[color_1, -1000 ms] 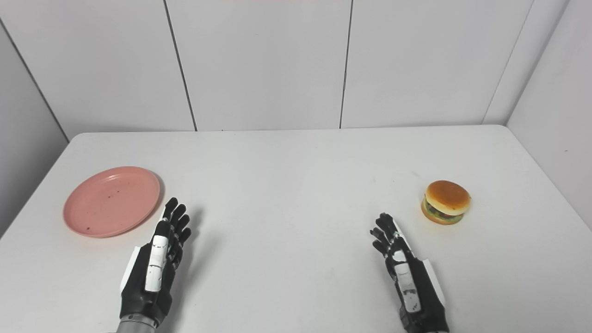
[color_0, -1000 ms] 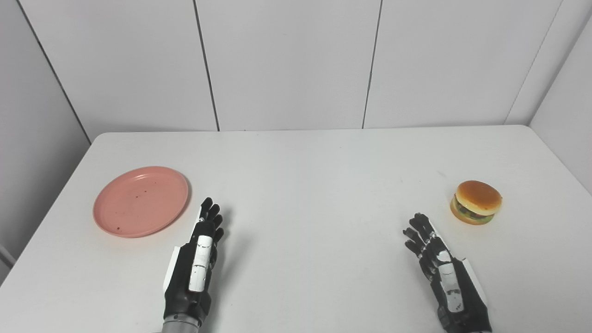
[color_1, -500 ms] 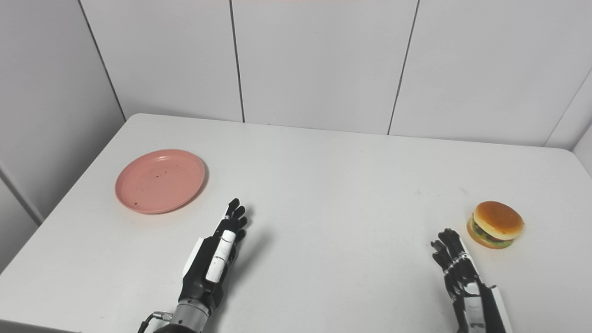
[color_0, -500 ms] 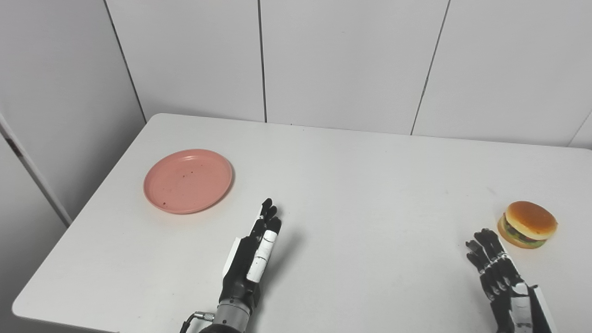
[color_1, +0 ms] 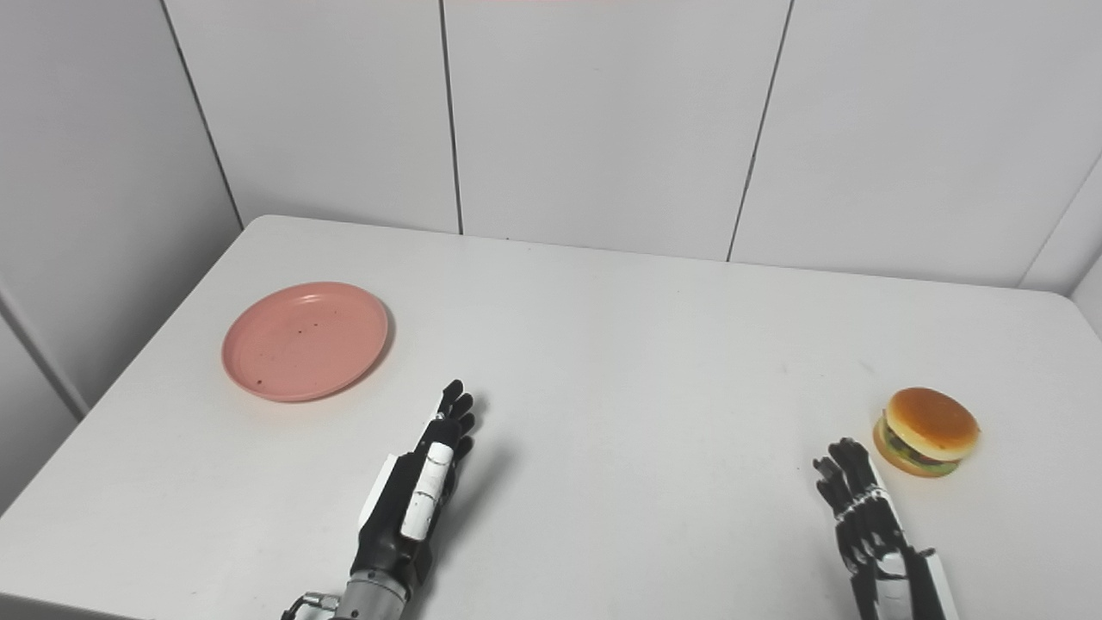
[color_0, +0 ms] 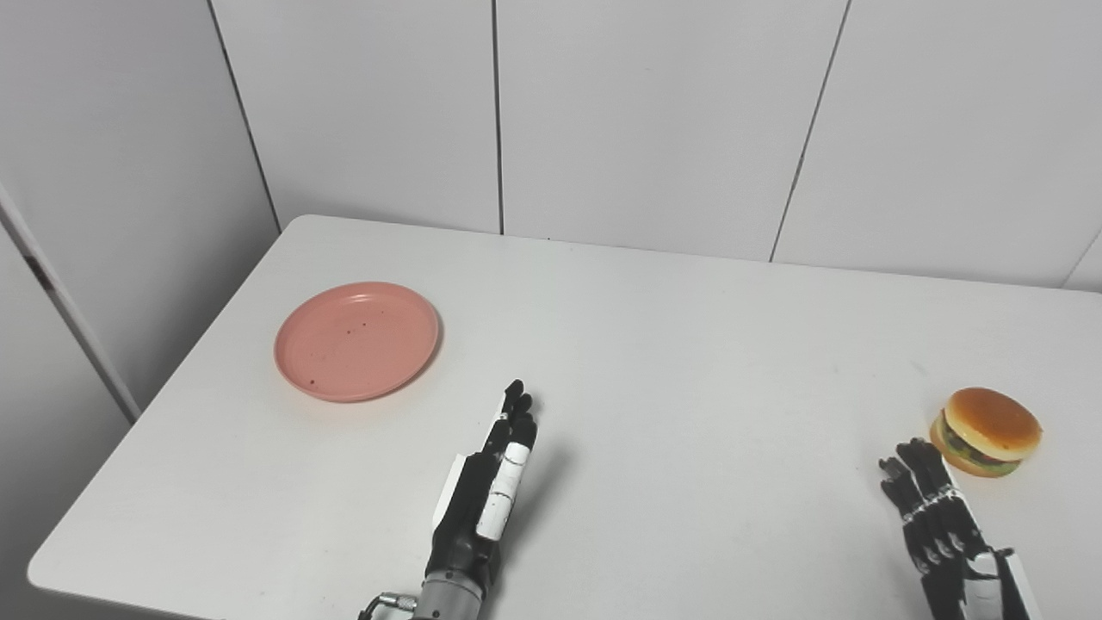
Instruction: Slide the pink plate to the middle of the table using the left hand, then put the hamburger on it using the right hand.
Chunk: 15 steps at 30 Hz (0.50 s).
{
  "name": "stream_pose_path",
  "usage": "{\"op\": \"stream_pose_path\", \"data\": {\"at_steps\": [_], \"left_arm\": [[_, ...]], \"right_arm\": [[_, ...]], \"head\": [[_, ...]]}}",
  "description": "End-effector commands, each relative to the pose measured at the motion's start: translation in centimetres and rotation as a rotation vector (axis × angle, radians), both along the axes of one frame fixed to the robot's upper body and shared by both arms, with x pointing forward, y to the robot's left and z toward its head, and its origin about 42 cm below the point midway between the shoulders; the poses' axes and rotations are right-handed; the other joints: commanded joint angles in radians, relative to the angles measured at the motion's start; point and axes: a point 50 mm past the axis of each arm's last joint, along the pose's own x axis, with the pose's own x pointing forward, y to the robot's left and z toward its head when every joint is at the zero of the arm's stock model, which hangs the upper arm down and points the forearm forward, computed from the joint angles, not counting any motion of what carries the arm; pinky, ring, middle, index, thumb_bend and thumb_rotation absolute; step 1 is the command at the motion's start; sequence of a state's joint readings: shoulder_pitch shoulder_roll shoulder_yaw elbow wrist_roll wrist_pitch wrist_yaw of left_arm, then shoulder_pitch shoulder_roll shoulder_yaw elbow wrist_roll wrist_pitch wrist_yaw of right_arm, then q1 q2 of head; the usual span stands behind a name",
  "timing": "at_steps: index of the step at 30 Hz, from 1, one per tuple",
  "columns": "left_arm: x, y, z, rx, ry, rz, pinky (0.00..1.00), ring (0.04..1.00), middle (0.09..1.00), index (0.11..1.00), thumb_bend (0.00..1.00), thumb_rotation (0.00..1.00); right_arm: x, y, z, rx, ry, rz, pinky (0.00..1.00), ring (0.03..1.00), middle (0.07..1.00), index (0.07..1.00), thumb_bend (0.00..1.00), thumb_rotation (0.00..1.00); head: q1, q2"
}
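Observation:
A pink plate (color_0: 357, 341) lies flat on the left part of the white table (color_0: 671, 344), with a few dark specks on it. A hamburger (color_0: 986, 419) with a tan bun sits near the table's right side. My left hand (color_0: 491, 495) hovers open, fingers straight and pointing away, to the right of and nearer than the plate, apart from it. My right hand (color_0: 943, 530) is open at the bottom right, its fingertips just short of the hamburger, not touching it.
Grey wall panels (color_0: 654, 120) stand behind the table's far edge. The table's left edge (color_0: 164, 405) drops off close beside the plate. Bare tabletop lies between the two hands.
The camera has swung left, shifting the whole picture to the right. The plate and hamburger stay where they were; both hands remain open in much the same places.

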<state>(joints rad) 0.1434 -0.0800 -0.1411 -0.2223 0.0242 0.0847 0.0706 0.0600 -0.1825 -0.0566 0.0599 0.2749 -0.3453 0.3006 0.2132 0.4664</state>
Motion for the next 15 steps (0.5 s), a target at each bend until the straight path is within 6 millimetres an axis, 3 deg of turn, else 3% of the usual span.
{"op": "stream_pose_path", "data": {"at_steps": [1, 7, 15], "left_arm": [[-2.2, 0.4, -1.2, -0.014, 0.026, 0.029, 1.00, 1.000, 1.000, 1.000, 0.76, 0.96], [-1.6, 0.8, -0.6, -0.030, -0.016, 0.047, 1.00, 1.000, 1.000, 0.982, 0.80, 0.96], [1.2, 1.8, 3.6, -0.091, -0.149, 0.089, 1.00, 0.982, 0.965, 0.917, 0.89, 0.89]], "right_arm": [[-0.7, -0.5, -2.3, -0.008, 0.096, -0.018, 0.97, 0.944, 0.959, 0.940, 0.90, 1.00], [-0.6, -0.3, -2.6, -0.009, 0.107, -0.020, 0.97, 0.939, 0.962, 0.934, 0.92, 1.00], [-0.3, -0.2, -3.0, -0.015, 0.110, -0.022, 0.97, 0.940, 0.968, 0.935, 0.91, 1.00]], "head": [[-0.002, -0.007], [-0.004, -0.028], [-0.011, -0.045]]}}
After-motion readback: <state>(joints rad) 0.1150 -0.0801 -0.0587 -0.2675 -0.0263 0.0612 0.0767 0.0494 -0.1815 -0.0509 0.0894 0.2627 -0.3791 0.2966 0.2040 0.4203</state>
